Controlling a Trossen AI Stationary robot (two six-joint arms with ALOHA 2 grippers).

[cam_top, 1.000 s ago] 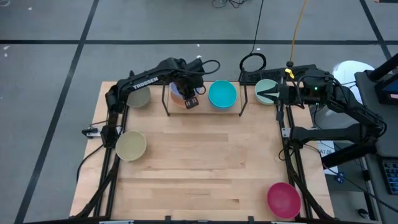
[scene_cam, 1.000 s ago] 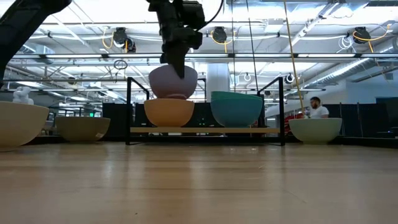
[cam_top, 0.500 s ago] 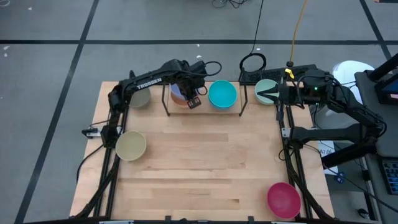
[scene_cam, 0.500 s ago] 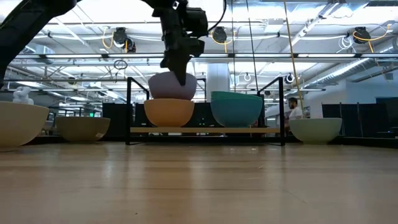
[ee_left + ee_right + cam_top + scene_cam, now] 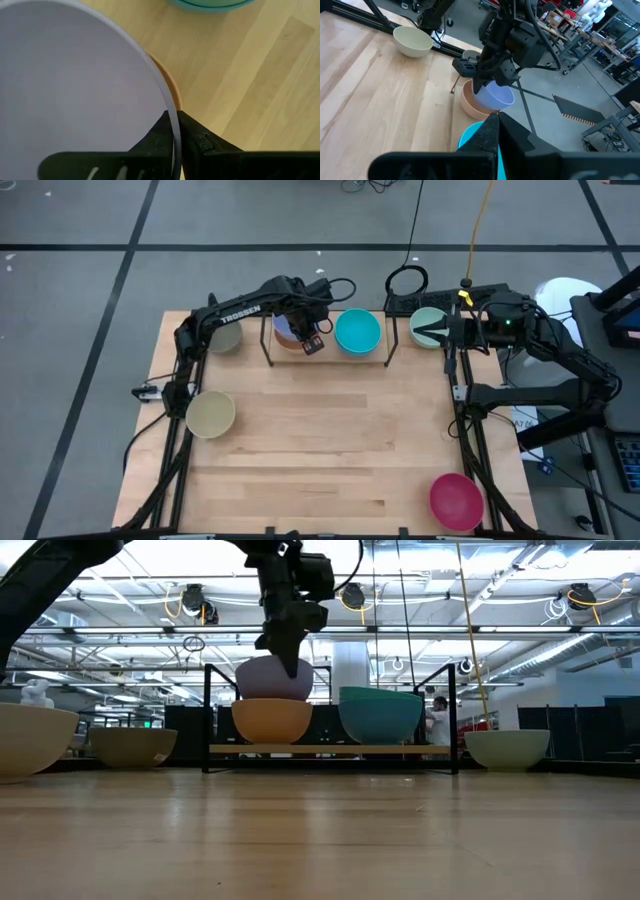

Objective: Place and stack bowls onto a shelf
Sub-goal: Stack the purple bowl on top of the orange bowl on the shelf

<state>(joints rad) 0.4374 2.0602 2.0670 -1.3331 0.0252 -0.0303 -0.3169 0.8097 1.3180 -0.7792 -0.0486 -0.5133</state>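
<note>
While the right arm sat parked off the table's 2 o'clock corner, the left gripper (image 5: 297,330) was at the shelf (image 5: 330,749), at 12 o'clock on the table (image 5: 330,450).

Left fingers (image 5: 159,137) straddled the rim of the lavender bowl (image 5: 275,678), one inside, one outside, nearly closed on the thin wall. Contact looked like a pinch on the rim; can't tell if it was actually bearing load.

Lavender bowl sat nested in the orange bowl (image 5: 272,720) on the shelf's 9 o'clock half. Low view: its rim looked slightly tilted, not fully seated. Orange rim showed as a thin crescent beside the lavender wall in the left wrist view.

Cyan bowl (image 5: 357,332) was on the shelf's 3 o'clock half, upright, just beside the stack, not touching it.

Right gripper (image 5: 420,331) was fully closed, holding nothing, tips over the mint green bowl (image 5: 428,326), which sat just off the shelf's 3 o'clock end.

Others on the table:
- grey-olive bowl (image 5: 224,335) near the 10 o'clock corner, under the left arm
- beige bowl (image 5: 211,414) at the 9 o'clock edge
- magenta bowl (image 5: 456,501) at the 4 o'clock corner, well apart from everything

Blue bowl: couldn't pick it out.

A person (image 5: 437,720) stood far back in the room, low view.
</note>
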